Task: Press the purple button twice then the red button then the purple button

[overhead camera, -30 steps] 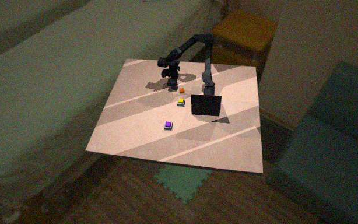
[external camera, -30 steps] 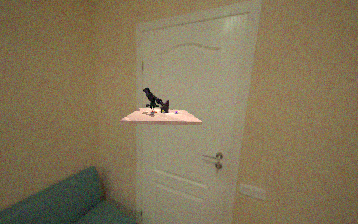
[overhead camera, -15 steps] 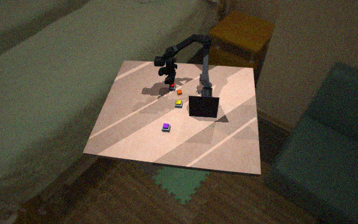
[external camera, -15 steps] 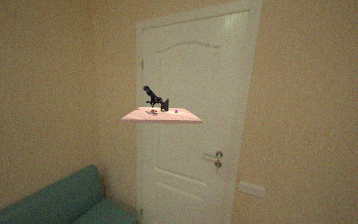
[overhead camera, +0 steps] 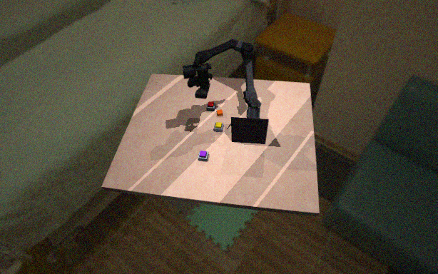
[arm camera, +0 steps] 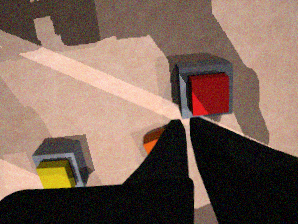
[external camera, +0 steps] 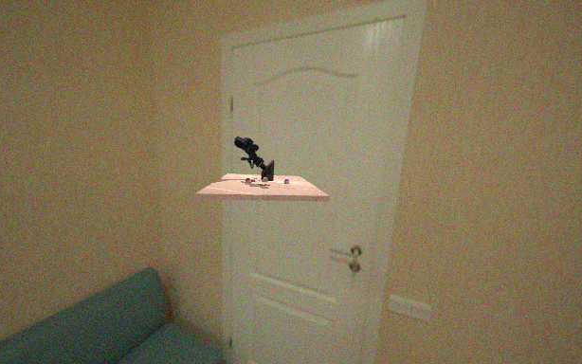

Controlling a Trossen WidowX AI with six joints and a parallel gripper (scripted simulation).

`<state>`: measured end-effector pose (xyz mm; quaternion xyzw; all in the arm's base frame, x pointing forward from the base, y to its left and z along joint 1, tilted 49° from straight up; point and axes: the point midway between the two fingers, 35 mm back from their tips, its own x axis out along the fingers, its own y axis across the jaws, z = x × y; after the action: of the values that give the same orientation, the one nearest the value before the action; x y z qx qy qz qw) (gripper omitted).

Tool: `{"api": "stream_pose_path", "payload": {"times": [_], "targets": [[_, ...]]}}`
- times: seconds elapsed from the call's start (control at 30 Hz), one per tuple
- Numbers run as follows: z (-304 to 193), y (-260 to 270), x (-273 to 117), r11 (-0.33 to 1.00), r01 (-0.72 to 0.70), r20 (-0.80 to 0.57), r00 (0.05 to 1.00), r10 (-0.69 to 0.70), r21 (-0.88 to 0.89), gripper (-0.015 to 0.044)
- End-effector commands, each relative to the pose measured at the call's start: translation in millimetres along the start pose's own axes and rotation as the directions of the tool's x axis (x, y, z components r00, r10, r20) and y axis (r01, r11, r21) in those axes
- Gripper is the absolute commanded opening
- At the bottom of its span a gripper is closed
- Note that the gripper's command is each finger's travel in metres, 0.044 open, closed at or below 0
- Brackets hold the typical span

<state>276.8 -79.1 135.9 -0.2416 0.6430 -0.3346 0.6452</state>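
Observation:
The red button (overhead camera: pixel 210 104) (external camera: pixel 247 180) (arm camera: pixel 210 94) stands on its grey base on the table, its cap raised. The purple button (overhead camera: pixel 203 154) (external camera: pixel 286 181) stands nearer the front edge in the top view; it is outside the wrist view. My gripper (overhead camera: pixel 201 96) (arm camera: pixel 184 128) is shut and empty. It is held in the air above the table, clear of all buttons. In the wrist view its tips show just below and left of the red cap.
A yellow button (overhead camera: pixel 218 125) (external camera: pixel 264 179) (arm camera: pixel 55 176) stands between the red and purple ones. A small orange block (overhead camera: pixel 220 113) (arm camera: pixel 152 141) lies between the red and yellow buttons, partly behind a finger in the wrist view. A black panel (overhead camera: pixel 249 130) stands at the arm's base.

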Motion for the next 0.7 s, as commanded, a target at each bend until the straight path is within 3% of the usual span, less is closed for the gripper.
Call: {"api": "stream_pose_path", "payload": {"times": [0.0, 0.23, 0.47, 0.67], "targets": [[17.7, 58.6, -8.1, 0.999, -0.029, 0.021, 0.999, 0.030, -0.014, 0.0020], [21.2, 172.9, -15.7, 0.998, -0.054, 0.020, 0.998, 0.054, -0.020, 0.0020], [-16.3, 286.6, -6.9, 0.999, -0.030, -0.008, 1.000, 0.030, -0.012, 0.0020], [-42.2, 328.4, 3.7, 1.000, -0.005, -0.016, 1.000, 0.005, -0.003, 0.0020]]}}
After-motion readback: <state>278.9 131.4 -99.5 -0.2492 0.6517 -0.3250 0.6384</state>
